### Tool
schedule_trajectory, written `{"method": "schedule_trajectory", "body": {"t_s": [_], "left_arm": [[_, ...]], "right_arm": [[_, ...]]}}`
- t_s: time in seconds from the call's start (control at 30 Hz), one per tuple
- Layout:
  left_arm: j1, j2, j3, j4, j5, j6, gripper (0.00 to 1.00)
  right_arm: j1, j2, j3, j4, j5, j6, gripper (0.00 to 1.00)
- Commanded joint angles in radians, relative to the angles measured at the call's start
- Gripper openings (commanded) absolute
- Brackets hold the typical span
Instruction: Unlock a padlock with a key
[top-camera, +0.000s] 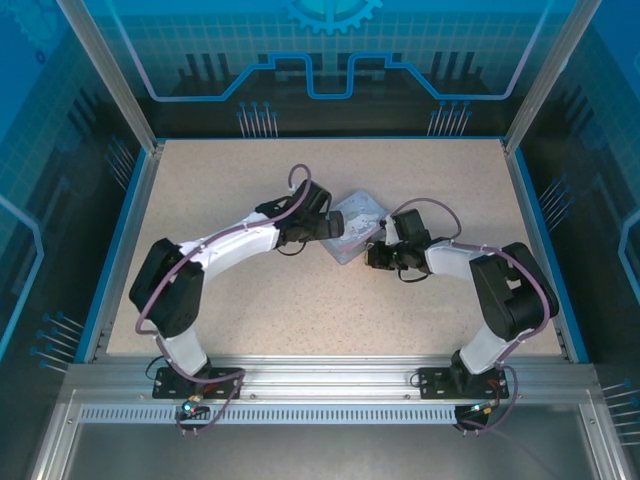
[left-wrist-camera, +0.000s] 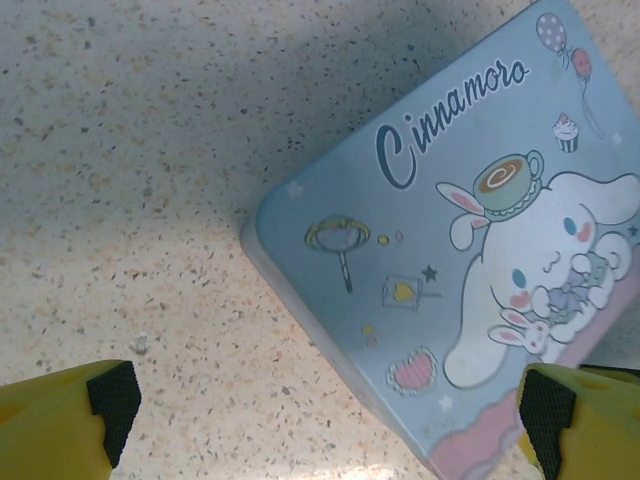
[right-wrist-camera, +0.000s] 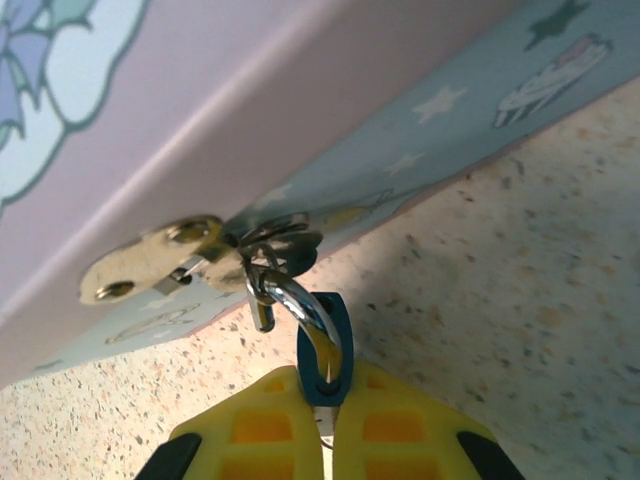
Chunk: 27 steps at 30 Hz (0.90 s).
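pale lavender-and-blue tin (top-camera: 357, 222) lying flat near the middle of the speckled table (top-camera: 250, 300), lid down, inside hidden. cartoon long-eared character and a cursive name printed across the lid in the left wrist view. left fingers (top-camera: 332, 227) spread wide apart, released, grasping nothing, poised at the tin's left corner, one yellow tip over bare table and the other over the lid's edge. on the tin's side wall, a brassy hasp (right-wrist-camera: 150, 262), with the padlock (right-wrist-camera: 322, 350) hanging from it by a silvery shackle (right-wrist-camera: 300, 300). right fingers (right-wrist-camera: 345, 410) clenched on the padlock's dark blue body, pinching it from both sides, close beside the tin's wall at its right side.
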Motion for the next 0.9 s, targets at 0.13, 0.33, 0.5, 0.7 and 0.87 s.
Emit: {"method": "schedule_trajectory", "body": {"t_s": [0.13, 0.33, 0.5, 0.7, 0.87], "left_arm": [[-0.030, 0.096, 0.071, -0.073, -0.101, 0.071, 0.99], [-0.063, 0.132, 0.082, -0.092, -0.143, 0.099, 0.99], [-0.078, 0.155, 0.081, -0.099, -0.156, 0.099, 0.99], [-0.086, 0.171, 0.081, -0.101, -0.159, 0.096, 0.99], [-0.086, 0.174, 0.071, -0.097, -0.152, 0.093, 0.99]], "right_arm": [[-0.049, -0.025, -0.034, -0.034, -0.073, -0.017, 0.00], [-0.092, -0.017, -0.063, 0.022, -0.153, 0.008, 0.00], [-0.133, -0.006, -0.093, 0.107, -0.240, 0.042, 0.00], [-0.168, 0.008, -0.121, 0.197, -0.327, 0.076, 0.00], [-0.190, 0.015, -0.132, 0.231, -0.359, 0.091, 0.00]]}}
